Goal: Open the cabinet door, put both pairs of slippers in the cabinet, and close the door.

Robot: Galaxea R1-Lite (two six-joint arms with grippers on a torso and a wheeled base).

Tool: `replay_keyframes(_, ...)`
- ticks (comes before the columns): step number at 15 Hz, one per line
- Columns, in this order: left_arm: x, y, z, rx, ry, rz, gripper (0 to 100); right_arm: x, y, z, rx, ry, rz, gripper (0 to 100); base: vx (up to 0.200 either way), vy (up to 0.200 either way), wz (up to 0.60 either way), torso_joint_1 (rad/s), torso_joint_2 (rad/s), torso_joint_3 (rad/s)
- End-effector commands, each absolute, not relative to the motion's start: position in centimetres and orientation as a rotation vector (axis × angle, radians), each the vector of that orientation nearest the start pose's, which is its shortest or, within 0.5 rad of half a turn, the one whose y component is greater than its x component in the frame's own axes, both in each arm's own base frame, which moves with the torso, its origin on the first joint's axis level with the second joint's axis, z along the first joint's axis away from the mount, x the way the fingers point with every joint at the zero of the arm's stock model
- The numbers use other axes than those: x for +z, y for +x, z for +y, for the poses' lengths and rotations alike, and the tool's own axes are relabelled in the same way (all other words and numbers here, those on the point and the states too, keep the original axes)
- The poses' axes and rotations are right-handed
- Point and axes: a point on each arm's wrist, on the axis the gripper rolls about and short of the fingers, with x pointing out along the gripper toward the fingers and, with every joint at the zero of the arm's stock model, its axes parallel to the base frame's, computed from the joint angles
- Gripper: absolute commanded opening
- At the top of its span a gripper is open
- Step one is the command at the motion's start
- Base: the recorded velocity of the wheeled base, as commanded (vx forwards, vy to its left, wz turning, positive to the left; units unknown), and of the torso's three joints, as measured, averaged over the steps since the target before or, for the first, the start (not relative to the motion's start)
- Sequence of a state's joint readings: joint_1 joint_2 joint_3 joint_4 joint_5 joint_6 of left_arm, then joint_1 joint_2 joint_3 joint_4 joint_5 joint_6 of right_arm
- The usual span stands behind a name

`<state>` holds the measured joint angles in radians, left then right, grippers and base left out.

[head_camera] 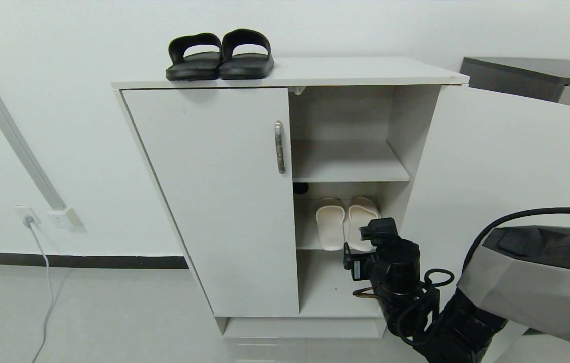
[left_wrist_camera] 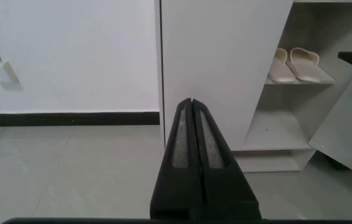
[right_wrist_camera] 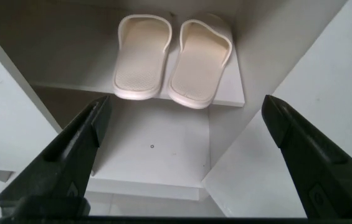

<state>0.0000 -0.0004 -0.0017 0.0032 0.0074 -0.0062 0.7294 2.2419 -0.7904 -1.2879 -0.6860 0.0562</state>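
Right gripper (right_wrist_camera: pixel 185 106) spread wide, empty, at the open cabinet (head_camera: pixel 365 70); white slippers (right_wrist_camera: pixel 154 59) on the middle shelf (right_wrist_camera: pixel 228 93) just ahead of it. Black slippers (head_camera: pixel 220 55) on the cabinet top, well above. Left gripper (left_wrist_camera: pixel 191 106) closed tight, empty

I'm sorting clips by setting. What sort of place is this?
Likely a home-style entryway: a white shoe cabinet against a plain wall, black slippers on top, cream slippers on a shelf inside.

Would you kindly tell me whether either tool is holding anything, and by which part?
Nothing is held. The right tool is open, short of the white slippers on the shelf; the left tool is shut on nothing.
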Motion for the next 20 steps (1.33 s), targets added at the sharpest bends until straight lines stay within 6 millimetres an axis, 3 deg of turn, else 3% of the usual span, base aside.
replay_keyframes(1, 7.56, -2.29, 0.02, 0.009, -0.006, 0.002, 0, 5.4, 29.12, 24.16, 0.041, -0.053, 0.127, 100, 0.0, 0.0, 0.0, 0.0, 0.0, 0.0)
replay_keyframes(20, 7.56, -2.29, 0.02, 0.009, -0.006, 0.002, 0, 5.24, 29.05, 24.33, 0.045, -0.056, 0.13, 100, 0.0, 0.189, 0.0, 0.002, 0.0, 0.003)
